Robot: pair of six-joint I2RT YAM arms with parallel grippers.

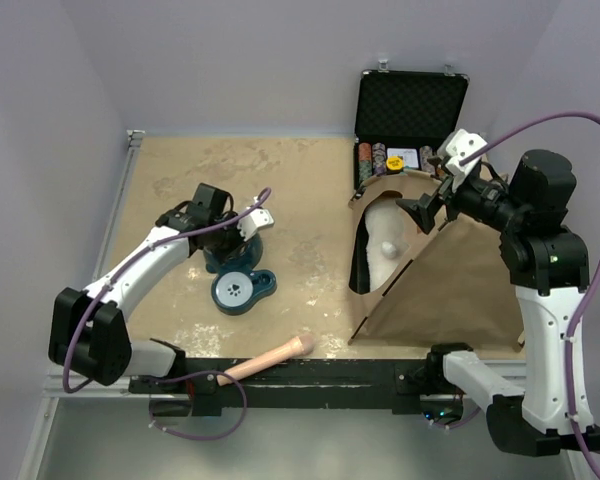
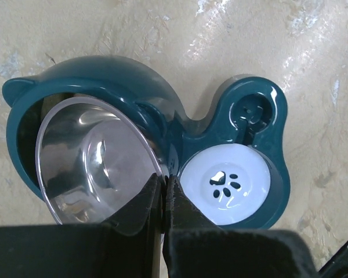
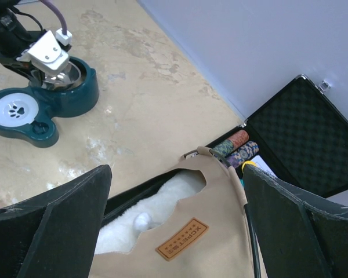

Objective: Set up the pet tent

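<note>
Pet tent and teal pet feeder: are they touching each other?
Apart. The top view shows bare table between the pet tent and the teal pet feeder.

The mottled tan table (image 1: 300, 200) carries a teal pet feeder (image 1: 242, 292) left of centre. The tan pet tent (image 1: 460, 290) stands at right. An open black case (image 1: 410, 100) holding poker chips (image 1: 380, 158) touches the tent's far side, and a pinkish bone toy (image 1: 270, 358) lies at the near edge.

Reaches out low with the left claw (image 2: 164, 188) pinched shut (2 fingers (image 2: 188, 209) pressed flat together). Rears up tall opposite, wrist bent leftward, right claw (image 3: 177, 172) spread wide, angled downward.
</note>
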